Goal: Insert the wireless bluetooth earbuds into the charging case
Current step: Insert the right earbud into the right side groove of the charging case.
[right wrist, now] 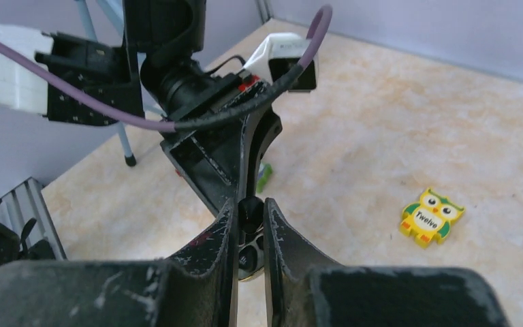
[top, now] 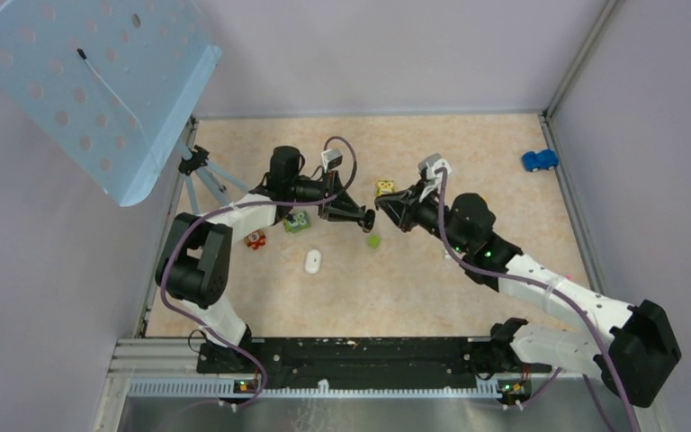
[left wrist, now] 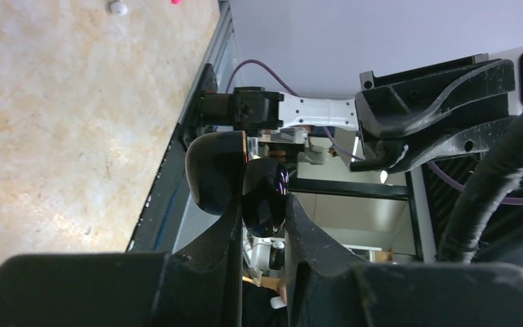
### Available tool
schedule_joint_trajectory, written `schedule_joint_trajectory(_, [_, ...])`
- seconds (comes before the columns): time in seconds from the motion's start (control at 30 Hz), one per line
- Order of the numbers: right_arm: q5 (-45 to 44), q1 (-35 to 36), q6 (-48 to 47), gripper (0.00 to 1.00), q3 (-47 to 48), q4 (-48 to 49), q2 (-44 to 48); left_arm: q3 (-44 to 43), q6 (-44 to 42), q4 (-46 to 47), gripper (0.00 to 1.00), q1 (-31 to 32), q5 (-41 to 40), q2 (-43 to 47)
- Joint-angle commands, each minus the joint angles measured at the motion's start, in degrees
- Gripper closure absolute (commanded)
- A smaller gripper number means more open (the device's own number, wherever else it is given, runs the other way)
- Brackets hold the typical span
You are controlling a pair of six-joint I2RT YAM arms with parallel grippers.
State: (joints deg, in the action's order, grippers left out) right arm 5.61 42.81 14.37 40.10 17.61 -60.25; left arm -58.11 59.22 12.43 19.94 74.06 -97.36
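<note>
My left gripper (left wrist: 262,208) is shut on the glossy black charging case (left wrist: 265,194), held up above the table with its lid (left wrist: 216,170) swung open to the left. My right gripper (right wrist: 250,206) is shut on one small black earbud (right wrist: 250,210) and faces the left gripper tip to tip. The case's pale inside with dark wells (right wrist: 248,255) shows just behind the earbud. From above, the right gripper's tips are a little short of the case (top: 370,219). I cannot tell whether the earbud touches a well. No other earbud is clearly seen.
On the table lie a green cube (top: 373,240), a yellow owl piece (top: 384,187), a white oval object (top: 313,262), two small colourful toys (top: 298,221) and a blue toy car (top: 539,160). A tripod (top: 200,165) with a blue perforated board (top: 90,81) stands at the left.
</note>
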Motion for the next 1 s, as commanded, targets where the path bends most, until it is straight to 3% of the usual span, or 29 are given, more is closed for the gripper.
schedule_joint_trajectory(0.0, [-1.63,0.57,-2.25,1.00,-3.26,15.04,1.86,3.85,14.85,18.67,1.00,-0.08,3.58,2.54])
schedule_joint_trajectory(0.1, [-2.98,0.76,-2.13,1.00,-5.95,20.30,1.36,7.27,26.01,33.03,1.00,-0.04,3.39,2.94])
schedule_joint_trajectory(0.17, [-3.36,0.79,-2.14,1.00,-6.69,22.16,1.03,7.98,28.09,36.18,1.00,0.00,3.12,3.26])
schedule_joint_trajectory(0.97, [-1.22,2.40,-0.36,1.00,-8.81,29.59,-4.18,7.73,33.75,41.44,1.00,0.04,2.19,4.74])
